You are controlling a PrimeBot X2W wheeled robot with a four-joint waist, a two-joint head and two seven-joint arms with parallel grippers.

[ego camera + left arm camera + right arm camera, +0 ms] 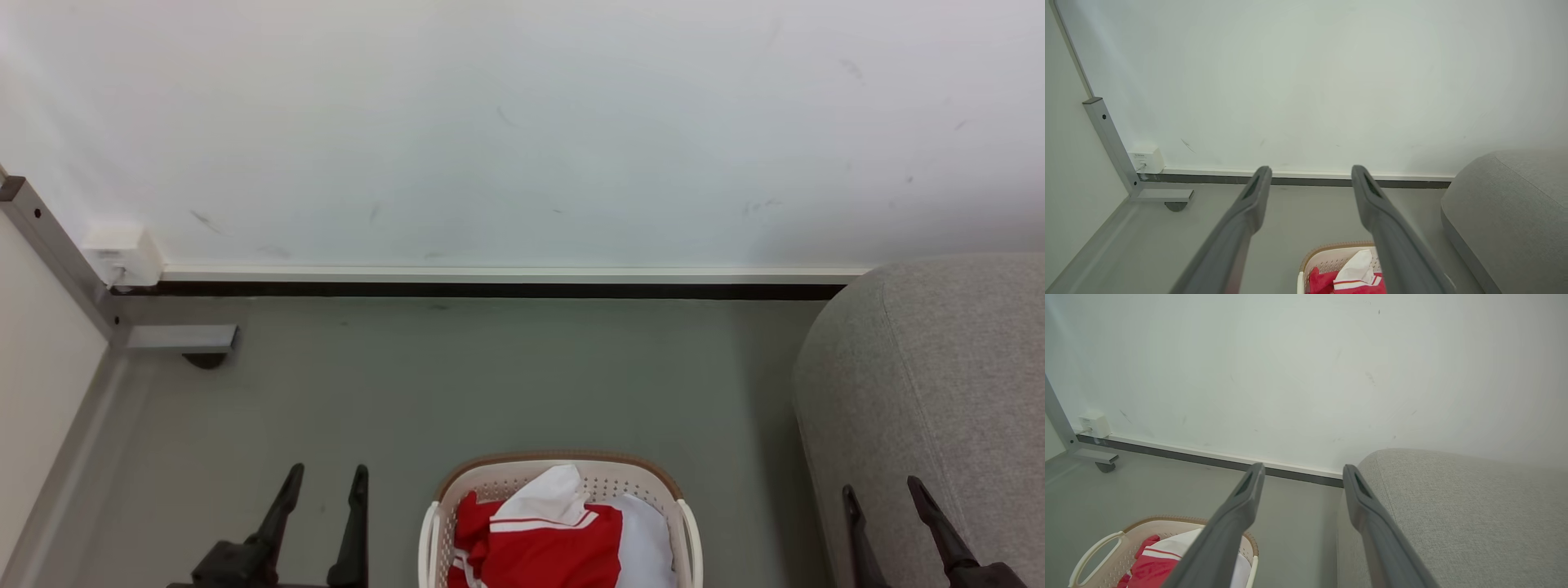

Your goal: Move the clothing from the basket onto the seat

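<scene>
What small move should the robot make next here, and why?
Probably lower the open right gripper toward the red fabric garment with white stripes. It lies untouched in the oval cream-white plastic basket, and the light grey fabric sofa stands on that arm's side.

The clothing [555, 551] is red with white stripes and panels; the basket [608, 486] is cream-white with a brown braided rim. The seat [939, 384] is light grey, the floor [490, 384] grey-green.

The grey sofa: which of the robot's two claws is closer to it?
Right. The right gripper hangs open just beside the sofa; the left gripper, also open, is on the far side of the basket, over the floor.
</scene>
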